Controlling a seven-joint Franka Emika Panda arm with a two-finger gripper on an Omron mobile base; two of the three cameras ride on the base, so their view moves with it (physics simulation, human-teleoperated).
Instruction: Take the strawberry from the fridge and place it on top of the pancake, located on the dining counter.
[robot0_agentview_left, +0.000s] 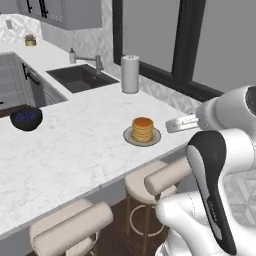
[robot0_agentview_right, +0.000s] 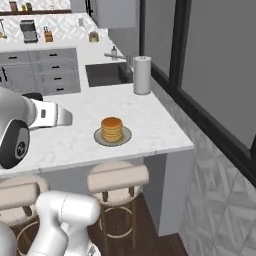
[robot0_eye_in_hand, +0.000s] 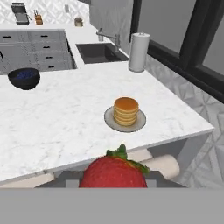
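While held close under the hand camera, strawberry (robot0_eye_in_hand: 113, 174) glossy red, green leafy cap | hand grasping it, short of worktop (robot0_eye_in_hand: 57, 118) edge | pancake (robot0_eye_in_hand: 126, 111) stack golden-brown on grey plate (robot0_eye_in_hand: 109, 120)

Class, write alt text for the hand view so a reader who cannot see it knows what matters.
A red strawberry with green leaves sits at the bottom of the view, close to the camera, short of the white marble dining counter. Ahead on it, a pancake stack rests on a grey plate, with a dark bowl far left and a paper towel roll beyond.
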